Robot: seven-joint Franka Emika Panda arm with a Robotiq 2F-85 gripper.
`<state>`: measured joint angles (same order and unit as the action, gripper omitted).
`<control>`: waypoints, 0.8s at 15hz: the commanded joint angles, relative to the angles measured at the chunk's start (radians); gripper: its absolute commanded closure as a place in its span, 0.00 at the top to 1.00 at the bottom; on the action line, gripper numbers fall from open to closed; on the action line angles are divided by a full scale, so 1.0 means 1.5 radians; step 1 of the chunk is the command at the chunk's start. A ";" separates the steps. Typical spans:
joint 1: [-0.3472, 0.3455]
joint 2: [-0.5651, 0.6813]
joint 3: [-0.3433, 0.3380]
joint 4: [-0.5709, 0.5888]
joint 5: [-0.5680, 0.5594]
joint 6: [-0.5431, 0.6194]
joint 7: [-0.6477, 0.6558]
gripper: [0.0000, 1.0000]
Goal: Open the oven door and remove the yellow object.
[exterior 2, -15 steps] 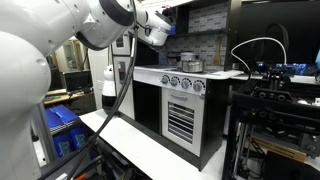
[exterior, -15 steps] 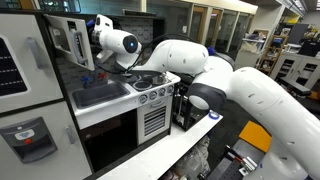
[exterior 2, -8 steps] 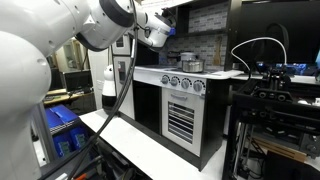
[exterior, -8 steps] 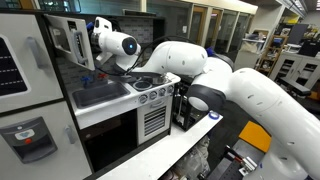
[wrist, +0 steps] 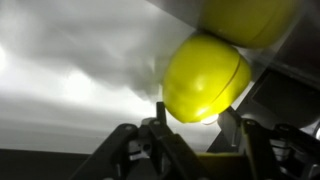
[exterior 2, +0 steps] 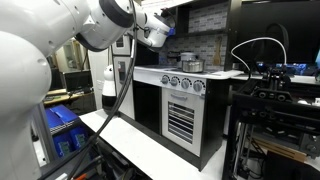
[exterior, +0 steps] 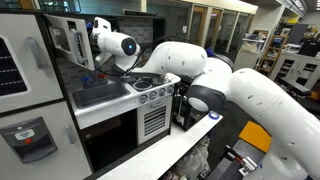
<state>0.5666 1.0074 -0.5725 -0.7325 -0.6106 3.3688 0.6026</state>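
Just ahead of the claw [wrist: 195,138], a smooth, round, bright yellow ball [wrist: 205,78] lies centred beyond the spread fingers [wrist: 150,140]; the jaws stand half open and hold nothing; beside the claw in an exterior view, the small white-framed door with a dark window [exterior: 68,42] appears swung open; the jaws have only partly closed over the last second, so the grasp seemingly remains undone.

The arm [exterior: 200,65] stretches toward ten o'clock; the claw [wrist: 195,118] enters the wrist view from six o'clock, jaws apart.
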 commanded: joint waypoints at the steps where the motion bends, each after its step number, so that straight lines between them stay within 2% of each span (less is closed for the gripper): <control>1: -0.001 0.008 -0.010 0.014 0.002 -0.006 -0.004 0.29; 3: 0.000 0.007 -0.010 0.015 0.001 -0.005 -0.004 0.22; 6: 0.001 0.001 -0.001 0.006 -0.005 -0.001 -0.004 0.01; 7: 0.001 -0.001 0.002 0.002 -0.007 0.000 -0.003 0.42; 9: 0.001 -0.006 0.013 -0.010 -0.015 0.005 -0.005 0.41; 12: 0.001 -0.009 0.022 -0.018 -0.019 0.006 -0.004 0.61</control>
<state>0.5691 1.0061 -0.5612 -0.7208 -0.6150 3.3701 0.6028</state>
